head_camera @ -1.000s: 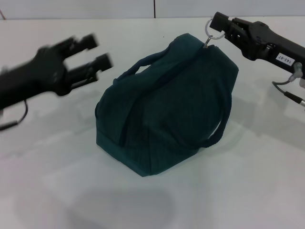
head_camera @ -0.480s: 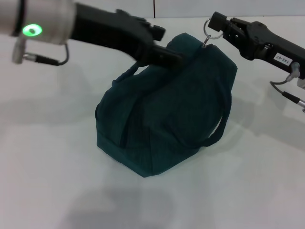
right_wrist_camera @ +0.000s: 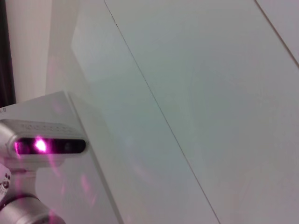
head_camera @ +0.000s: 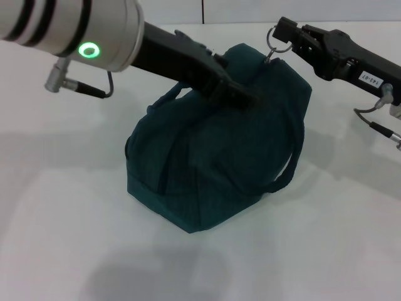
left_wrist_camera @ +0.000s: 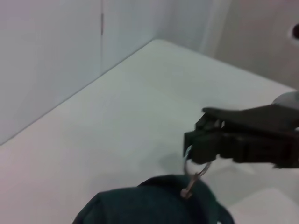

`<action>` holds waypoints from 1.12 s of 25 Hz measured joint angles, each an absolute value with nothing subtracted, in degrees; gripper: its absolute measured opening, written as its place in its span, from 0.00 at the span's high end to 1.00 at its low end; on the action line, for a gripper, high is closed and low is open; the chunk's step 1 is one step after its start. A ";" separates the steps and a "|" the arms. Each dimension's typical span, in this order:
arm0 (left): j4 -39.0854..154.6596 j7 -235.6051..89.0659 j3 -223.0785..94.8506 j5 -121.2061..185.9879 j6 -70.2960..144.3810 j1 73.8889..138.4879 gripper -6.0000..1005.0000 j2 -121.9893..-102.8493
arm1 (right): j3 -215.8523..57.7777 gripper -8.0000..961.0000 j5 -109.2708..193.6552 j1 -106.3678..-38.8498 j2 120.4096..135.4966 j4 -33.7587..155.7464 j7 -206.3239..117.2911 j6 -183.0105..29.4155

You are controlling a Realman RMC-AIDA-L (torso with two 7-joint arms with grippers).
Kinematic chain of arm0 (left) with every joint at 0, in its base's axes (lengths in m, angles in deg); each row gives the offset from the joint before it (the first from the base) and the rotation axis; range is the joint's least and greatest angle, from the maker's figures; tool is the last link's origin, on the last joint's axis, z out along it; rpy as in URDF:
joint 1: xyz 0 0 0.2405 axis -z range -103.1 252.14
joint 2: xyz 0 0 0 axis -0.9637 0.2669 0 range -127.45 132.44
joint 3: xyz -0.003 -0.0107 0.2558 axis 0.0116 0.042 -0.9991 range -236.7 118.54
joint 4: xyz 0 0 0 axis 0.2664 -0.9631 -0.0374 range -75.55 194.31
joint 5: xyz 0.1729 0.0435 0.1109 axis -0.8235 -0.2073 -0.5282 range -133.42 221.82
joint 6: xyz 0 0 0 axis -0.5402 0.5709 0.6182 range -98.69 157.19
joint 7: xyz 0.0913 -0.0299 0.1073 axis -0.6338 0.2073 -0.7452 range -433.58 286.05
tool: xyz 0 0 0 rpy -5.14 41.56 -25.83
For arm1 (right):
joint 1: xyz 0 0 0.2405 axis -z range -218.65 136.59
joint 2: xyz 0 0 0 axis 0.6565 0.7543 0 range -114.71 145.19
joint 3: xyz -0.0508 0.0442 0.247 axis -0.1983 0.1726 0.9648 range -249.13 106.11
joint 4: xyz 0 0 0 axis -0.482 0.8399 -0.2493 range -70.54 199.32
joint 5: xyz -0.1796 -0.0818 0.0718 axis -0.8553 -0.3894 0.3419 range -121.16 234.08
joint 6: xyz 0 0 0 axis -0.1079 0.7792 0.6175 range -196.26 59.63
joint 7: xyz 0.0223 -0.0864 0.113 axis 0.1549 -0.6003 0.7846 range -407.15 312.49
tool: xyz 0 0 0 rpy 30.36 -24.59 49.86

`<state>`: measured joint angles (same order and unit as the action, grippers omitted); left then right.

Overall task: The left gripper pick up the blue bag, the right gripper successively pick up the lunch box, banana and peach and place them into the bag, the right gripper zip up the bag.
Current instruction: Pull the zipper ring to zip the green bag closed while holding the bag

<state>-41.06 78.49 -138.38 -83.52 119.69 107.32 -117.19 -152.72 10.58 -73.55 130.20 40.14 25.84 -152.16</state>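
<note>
Jaws of the right gripper [head_camera: 280, 32], upper right, are clamped on the zipper ring [head_camera: 276, 39]; the left gripper's [head_camera: 241, 94] are wide open. The blue bag [head_camera: 219, 150] appears zipped, the task judged nearly complete.

Bright, even light — soft shadows on the table [head_camera: 75, 238] — wrist views hazy.

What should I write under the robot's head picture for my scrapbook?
Right pincer grips the zipper ring of the blue bag while the left pincer reaches over its top.
</note>
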 joint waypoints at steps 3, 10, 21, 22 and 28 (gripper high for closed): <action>-41.13 80.32 -140.86 -87.37 118.82 107.46 0.14 -117.21 | -152.72 0.90 10.58 -73.55 130.20 40.13 25.83 -152.16; -42.13 79.62 -143.79 -89.41 118.80 107.25 0.17 -117.13 | -152.72 0.89 10.59 -73.72 130.28 40.22 25.80 -152.16; -43.99 76.87 -145.20 -89.53 118.07 105.84 0.58 -117.14 | -152.72 0.88 10.59 -73.59 130.29 40.08 25.87 -152.16; -44.02 76.43 -145.47 -89.61 118.06 105.81 0.60 -117.14 | -152.72 0.88 10.59 -73.55 130.29 40.05 25.88 -152.16; -44.09 75.30 -145.66 -89.71 118.04 105.72 0.77 -117.22 | -152.42 0.88 10.58 -73.50 130.29 39.94 25.98 -152.16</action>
<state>-44.09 75.30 -145.66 -89.71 118.04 105.72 -117.22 -152.42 10.58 -73.50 130.29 39.94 25.98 -152.16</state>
